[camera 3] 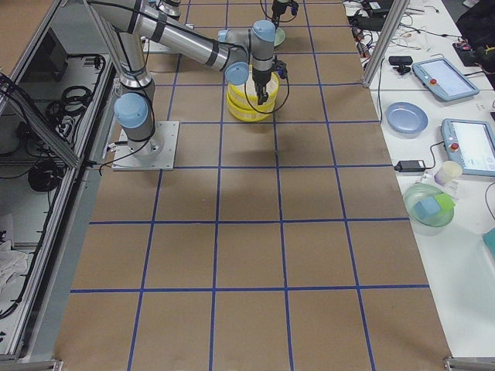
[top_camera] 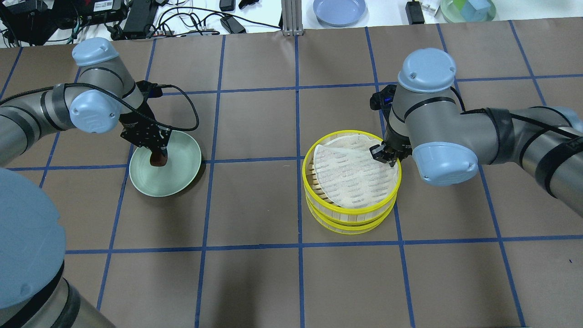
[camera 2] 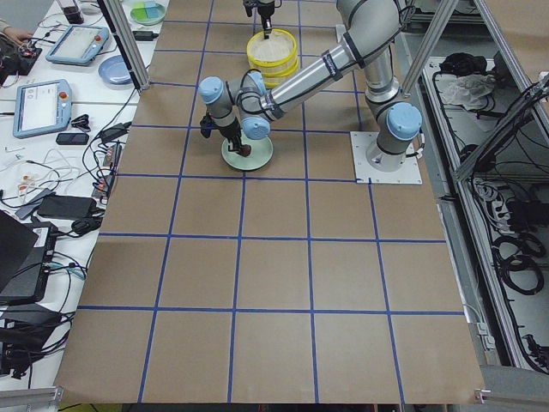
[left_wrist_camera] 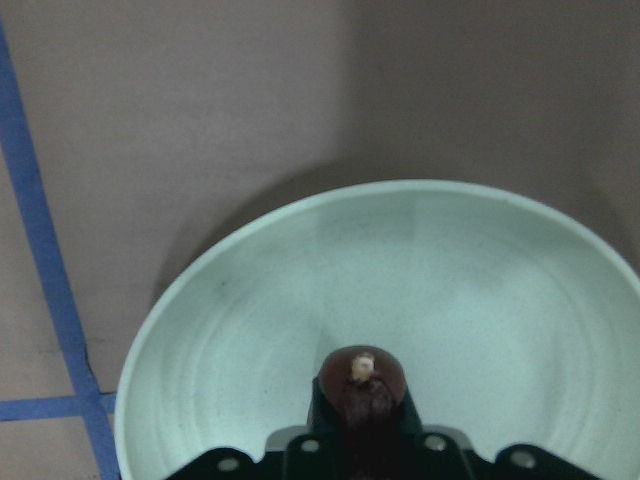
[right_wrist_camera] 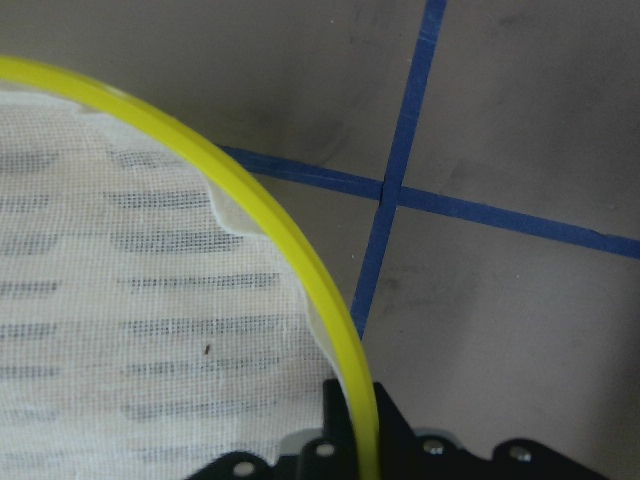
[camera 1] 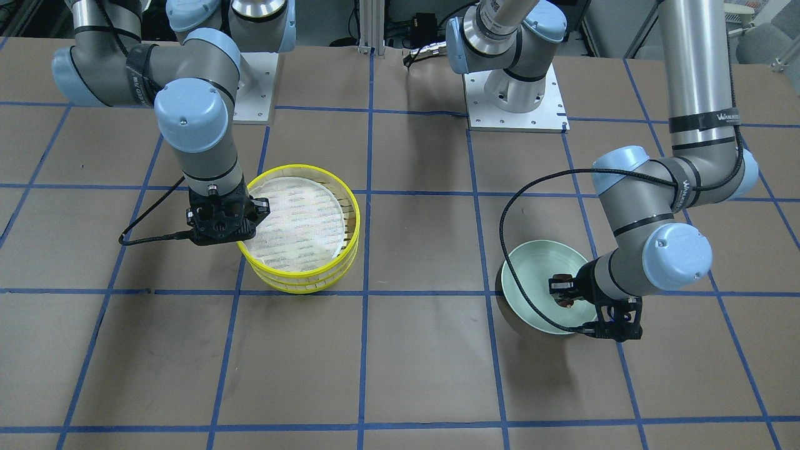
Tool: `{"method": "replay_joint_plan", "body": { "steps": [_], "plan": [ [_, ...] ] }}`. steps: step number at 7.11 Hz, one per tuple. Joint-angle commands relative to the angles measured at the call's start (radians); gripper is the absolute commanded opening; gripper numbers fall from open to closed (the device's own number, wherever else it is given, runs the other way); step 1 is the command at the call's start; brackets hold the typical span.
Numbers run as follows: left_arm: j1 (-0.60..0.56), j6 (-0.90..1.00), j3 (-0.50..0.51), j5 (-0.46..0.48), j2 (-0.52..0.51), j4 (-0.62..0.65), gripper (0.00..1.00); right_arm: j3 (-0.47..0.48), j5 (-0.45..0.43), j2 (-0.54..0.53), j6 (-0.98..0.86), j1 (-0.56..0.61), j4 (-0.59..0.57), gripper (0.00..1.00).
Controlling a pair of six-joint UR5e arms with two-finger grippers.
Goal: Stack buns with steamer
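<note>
My left gripper [top_camera: 158, 157] is shut on the dark reddish-brown bun [left_wrist_camera: 361, 383] and holds it end-up over the middle of the pale green plate [top_camera: 182, 180]. I cannot tell whether the bun touches the plate. The yellow steamer [top_camera: 350, 212], two stacked tiers with a white cloth liner [top_camera: 350, 175] in the top one, stands right of centre. My right gripper [top_camera: 384, 156] is shut on the top tier's rim [right_wrist_camera: 300, 255], on the side nearest the arm. The cream-white bun is out of view.
A blue plate [top_camera: 339, 10], a green bowl with blocks [top_camera: 469, 9] and cables lie beyond the table's far edge. The arm bases [camera 1: 519, 94] stand on the robot's side. Blue tape lines grid the brown table.
</note>
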Motion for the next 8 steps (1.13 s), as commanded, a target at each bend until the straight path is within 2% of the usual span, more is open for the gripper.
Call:
{"method": "replay_joint_plan", "body": {
  "steps": [1,2,4,6,8],
  "plan": [
    [-0.018,-0.109,0.056,-0.021,0.053,-0.031,0.0,-0.005,-0.006,0.0,-0.007,0.001,-0.003,0.0],
    [-0.021,-0.169,0.096,-0.082,0.086,-0.084,0.0,-0.012,0.005,-0.012,-0.013,0.001,-0.023,0.0],
    [-0.026,-0.221,0.118,-0.095,0.155,-0.117,0.0,-0.014,0.044,-0.012,-0.222,-0.002,-0.095,0.0],
    [-0.062,-0.224,0.118,-0.123,0.205,-0.155,0.0,-0.011,0.045,-0.009,-0.264,-0.002,-0.082,0.0],
    [-0.116,-0.304,0.118,-0.124,0.212,-0.155,0.0,-0.011,0.043,-0.001,-0.28,-0.005,-0.068,0.0]
  ]
}}
